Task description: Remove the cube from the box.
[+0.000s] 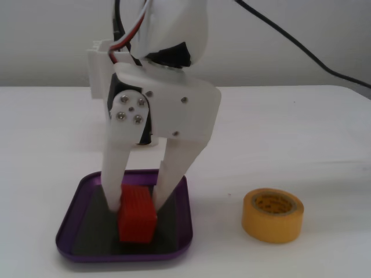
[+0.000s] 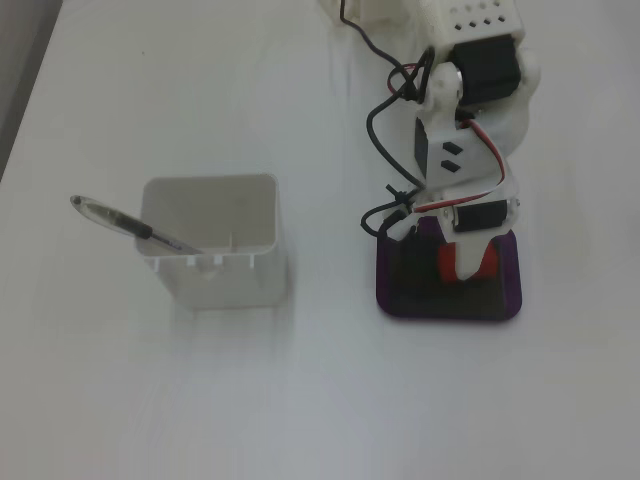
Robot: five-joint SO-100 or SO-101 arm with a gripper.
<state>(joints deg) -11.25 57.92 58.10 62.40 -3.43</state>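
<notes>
Inside box (image 1: 69,229), tool (image 1: 134,204) closed — gripping cube (image 1: 137,221)

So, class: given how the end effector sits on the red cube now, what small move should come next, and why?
Probably a short straight lift. The end effector has its fingers pressed on both sides of the cube, which looks slightly tilted inside the box. Raising it should clear the rim before any sideways travel.

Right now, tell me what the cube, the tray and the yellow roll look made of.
Cube: matte red, fine ridged lines, probably printed plastic. Tray: glossy purple rim, likely plastic; its dark bottom reflects faintly. Yellow roll: layered tape, papery matte, possibly masking tape.
</notes>
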